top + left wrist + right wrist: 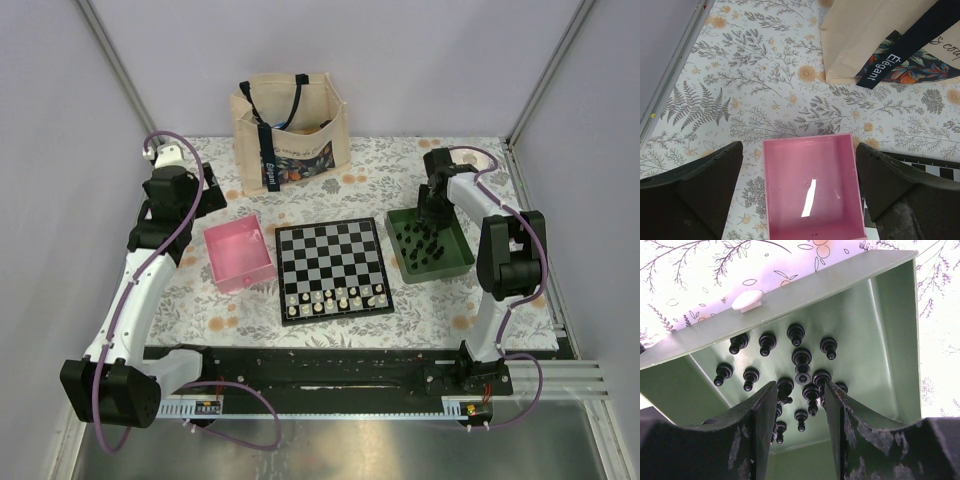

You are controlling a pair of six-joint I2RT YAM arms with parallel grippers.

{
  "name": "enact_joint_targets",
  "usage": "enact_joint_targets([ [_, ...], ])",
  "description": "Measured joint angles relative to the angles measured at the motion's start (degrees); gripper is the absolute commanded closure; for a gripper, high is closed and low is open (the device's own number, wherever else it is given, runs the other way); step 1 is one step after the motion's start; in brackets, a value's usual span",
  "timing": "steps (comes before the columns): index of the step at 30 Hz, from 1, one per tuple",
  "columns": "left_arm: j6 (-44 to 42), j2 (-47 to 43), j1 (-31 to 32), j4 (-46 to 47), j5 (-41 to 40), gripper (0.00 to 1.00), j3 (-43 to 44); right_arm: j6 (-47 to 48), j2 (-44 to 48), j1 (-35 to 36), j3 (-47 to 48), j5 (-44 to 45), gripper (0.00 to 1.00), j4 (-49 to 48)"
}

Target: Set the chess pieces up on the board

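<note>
The board (330,250) lies flat mid-table, with small white pieces (335,298) on its two near rows. Several black chess pieces (802,360) stand in the green tray (890,340) to the board's right. My right gripper (800,386) hangs open just above them, its fingers either side of a few pieces and gripping none. It shows over the tray in the top view too (430,225). Over the pink tray (812,185), which holds no pieces, my left gripper (799,146) is open with nothing in it.
A beige tote bag (290,130) stands at the back behind the board. A small white object (747,300) lies on the green tray's far rim. A corner of the board (935,167) shows beside the pink tray (240,257). Floral cloth covers the table.
</note>
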State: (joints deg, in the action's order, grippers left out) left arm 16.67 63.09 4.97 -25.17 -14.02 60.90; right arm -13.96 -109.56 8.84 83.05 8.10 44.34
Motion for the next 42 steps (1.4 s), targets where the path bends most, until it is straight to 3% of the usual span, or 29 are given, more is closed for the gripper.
enact_joint_targets([
  [32, 0.0, 0.0, 0.0, 0.0, 0.4, 0.01, 0.0, 0.2, -2.5, 0.0, -0.2, -0.1, 0.51, -1.3],
  [42, 0.0, 0.0, 0.0, 0.0, 0.4, 0.01, 0.0, 0.2, -0.8, 0.0, -1.4, -0.2, 0.45, -2.1],
])
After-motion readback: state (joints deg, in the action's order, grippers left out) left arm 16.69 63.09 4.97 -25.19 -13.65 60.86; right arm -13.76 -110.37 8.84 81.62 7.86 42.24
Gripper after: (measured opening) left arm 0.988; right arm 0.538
